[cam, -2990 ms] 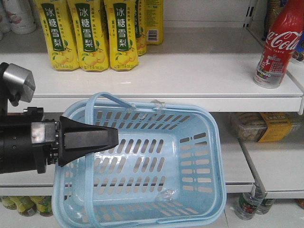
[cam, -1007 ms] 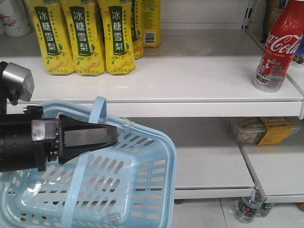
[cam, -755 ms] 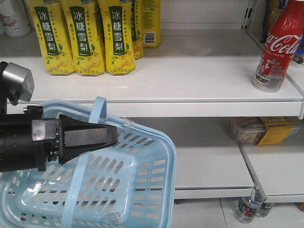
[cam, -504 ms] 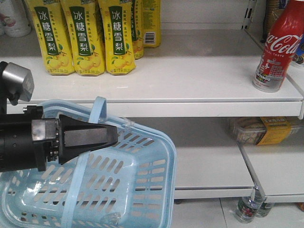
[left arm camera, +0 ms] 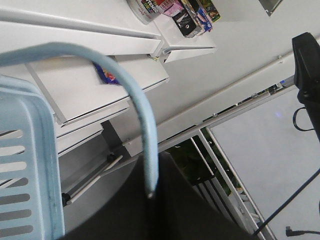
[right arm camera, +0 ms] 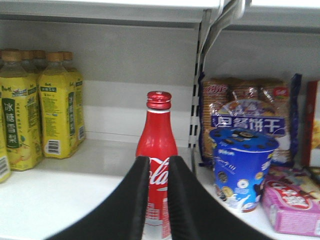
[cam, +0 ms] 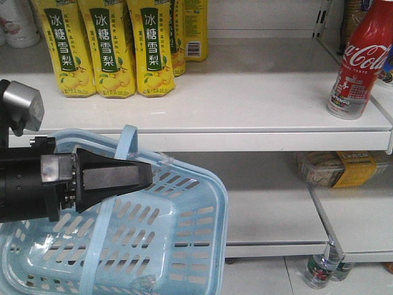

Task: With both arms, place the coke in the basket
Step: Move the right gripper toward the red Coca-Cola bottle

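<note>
The coke [right arm camera: 158,131] stood upright on the shelf [cam: 245,104], cap up, my right hand [right arm camera: 159,164] narrowly open before it, my left hand [cam: 148,175] gripping the basket [cam: 202,246] by its handle [left arm camera: 142,125].

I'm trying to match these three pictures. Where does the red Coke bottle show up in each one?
Front view: the coke stands at the far right of the upper white shelf.
Left wrist view: only what looks like its grey base shows, at the top edge, on that shelf.
Right wrist view: the coke is dead centre, beyond the right gripper.
Shared landmark: the white shelf under it.
</note>
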